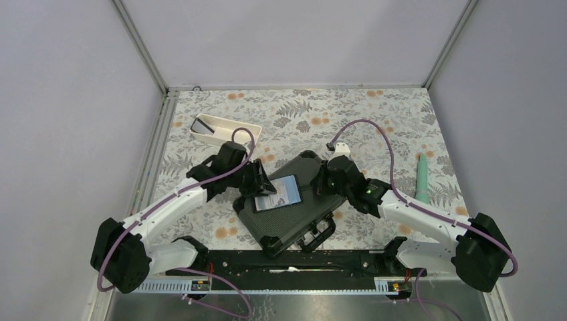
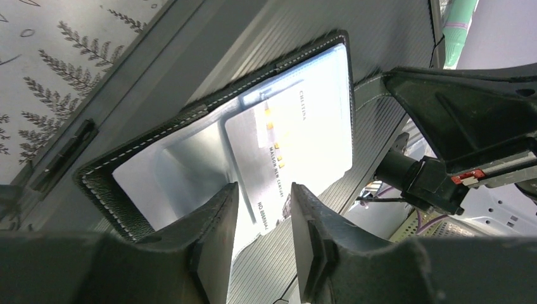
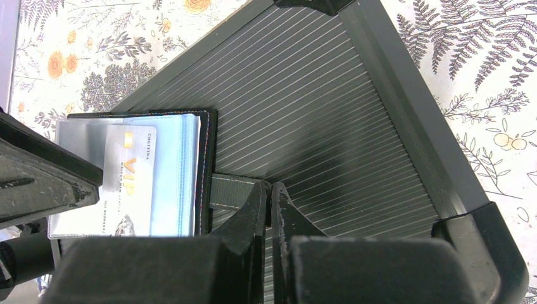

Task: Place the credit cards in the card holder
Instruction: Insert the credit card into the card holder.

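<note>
The card holder [image 1: 289, 194] lies open on the large black hard case [image 1: 294, 227], its grey-blue pockets up. A pale card [image 3: 130, 177] with gold "VIP" print lies on the holder's clear pocket, its near end close to the holder's edge. In the left wrist view the card [image 2: 288, 139] lies just beyond my left gripper [image 2: 263, 190], whose jaws are apart with nothing between them. My right gripper [image 3: 271, 187] is shut on the holder's snap tab [image 3: 229, 191] at its right edge. A dark card [image 1: 202, 125] lies in the white tray [image 1: 234, 137].
The hard case's handle [image 1: 319, 234] faces the arm bases. A teal cylinder [image 1: 422, 177] lies on the floral cloth at the right. The white tray stands at the back left, behind my left arm. Grey walls close in three sides.
</note>
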Robot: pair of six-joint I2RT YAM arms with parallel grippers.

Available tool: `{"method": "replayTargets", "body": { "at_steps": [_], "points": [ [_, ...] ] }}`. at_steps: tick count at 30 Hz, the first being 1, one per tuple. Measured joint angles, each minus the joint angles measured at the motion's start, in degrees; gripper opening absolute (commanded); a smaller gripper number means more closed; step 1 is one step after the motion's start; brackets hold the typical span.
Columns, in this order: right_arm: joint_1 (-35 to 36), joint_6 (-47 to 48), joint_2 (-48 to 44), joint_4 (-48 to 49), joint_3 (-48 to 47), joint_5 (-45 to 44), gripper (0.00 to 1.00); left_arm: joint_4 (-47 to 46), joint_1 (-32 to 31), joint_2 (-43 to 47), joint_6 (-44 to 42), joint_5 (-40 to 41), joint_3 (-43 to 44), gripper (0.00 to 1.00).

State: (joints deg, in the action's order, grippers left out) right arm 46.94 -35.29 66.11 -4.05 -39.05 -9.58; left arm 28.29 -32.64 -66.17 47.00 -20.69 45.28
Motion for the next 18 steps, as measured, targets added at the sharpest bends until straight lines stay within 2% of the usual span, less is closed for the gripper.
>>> {"method": "replayTargets", "body": {
  "at_steps": [5,18],
  "points": [
    [0.0,0.0,0.0,0.0,0.0,0.0,0.0,-0.72,-1.6,-1.09,0.92,-0.09,0.0,0.33],
    [0.0,0.02,0.0,-0.02,0.0,-0.04,0.0,-2.27,-3.45,-3.8,1.6,-0.11,1.36,0.32]
  ]
}}
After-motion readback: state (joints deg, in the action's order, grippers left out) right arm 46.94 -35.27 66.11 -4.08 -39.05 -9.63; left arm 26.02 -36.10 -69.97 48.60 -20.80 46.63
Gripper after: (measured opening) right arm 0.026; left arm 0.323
